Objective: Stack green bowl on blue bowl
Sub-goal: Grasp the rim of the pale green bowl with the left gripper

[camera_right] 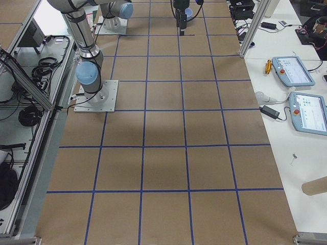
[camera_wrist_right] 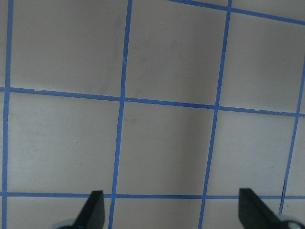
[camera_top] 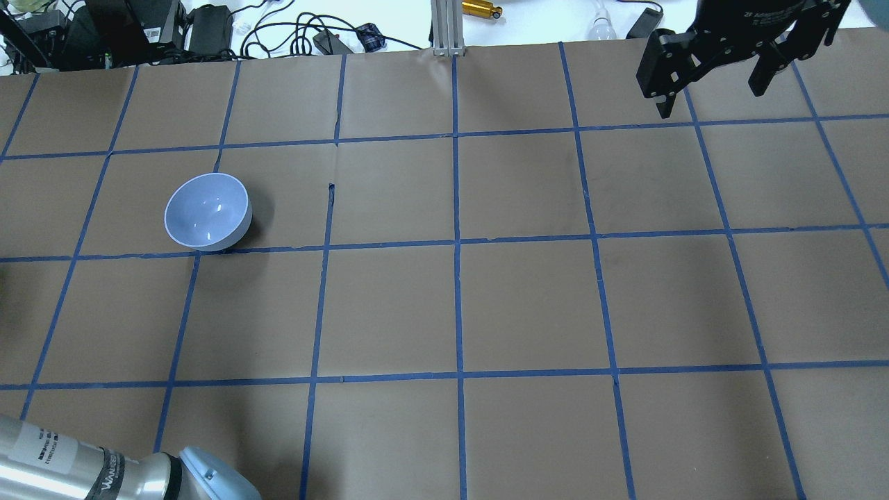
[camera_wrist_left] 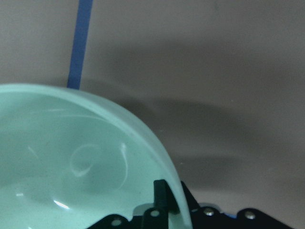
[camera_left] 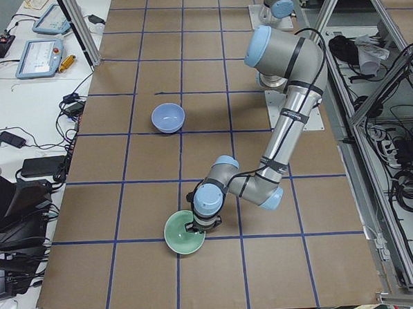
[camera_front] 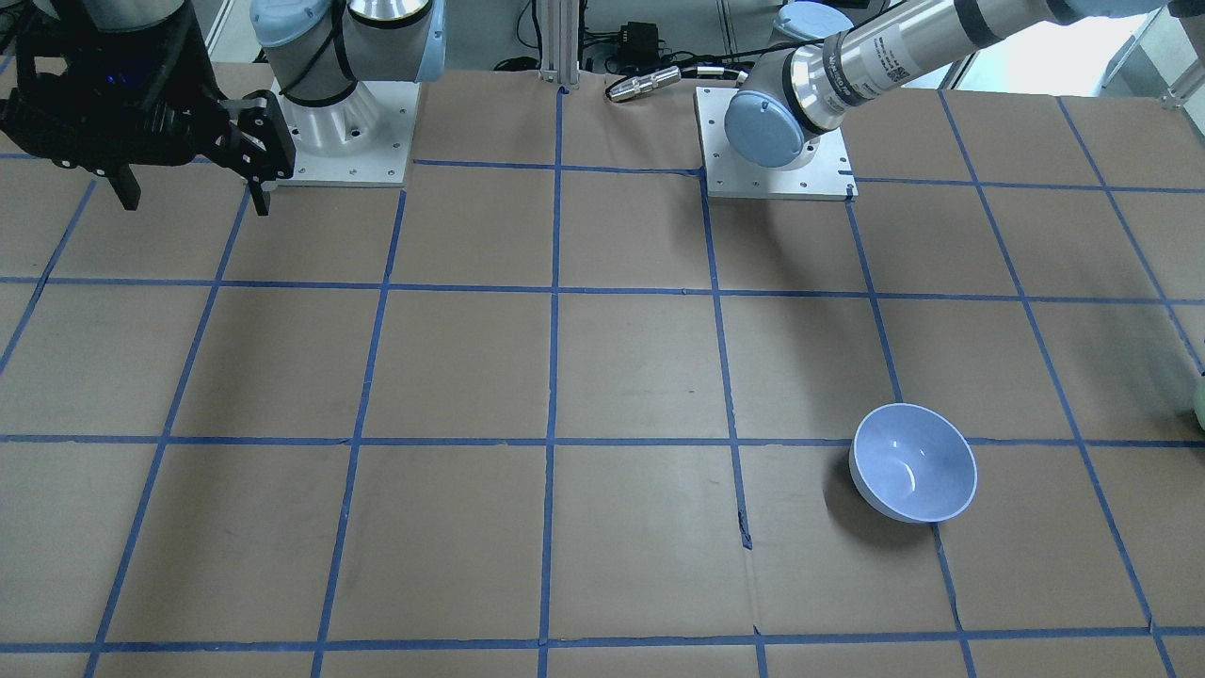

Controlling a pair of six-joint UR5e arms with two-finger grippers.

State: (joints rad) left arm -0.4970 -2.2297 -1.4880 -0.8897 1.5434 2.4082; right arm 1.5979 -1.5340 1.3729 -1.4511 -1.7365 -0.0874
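The green bowl [camera_left: 182, 237] sits near the table's left end; in the left wrist view its glossy mint inside [camera_wrist_left: 71, 157] fills the lower left. My left gripper [camera_wrist_left: 172, 196] is shut on the green bowl's rim, one finger inside and one outside; it also shows in the exterior left view [camera_left: 195, 228]. I cannot tell whether the bowl touches the table. The blue bowl [camera_top: 207, 212] stands upright and empty, about two grid squares away [camera_left: 168, 118] [camera_front: 913, 461]. My right gripper [camera_top: 710, 97] hangs open and empty, high over the far right [camera_front: 188, 202].
The brown table top [camera_top: 458, 305] carries a blue tape grid. Cables and power bricks [camera_top: 208, 28] lie beyond the far edge. The two arm bases [camera_front: 344, 141] [camera_front: 777, 169] stand on white plates on the robot's side.
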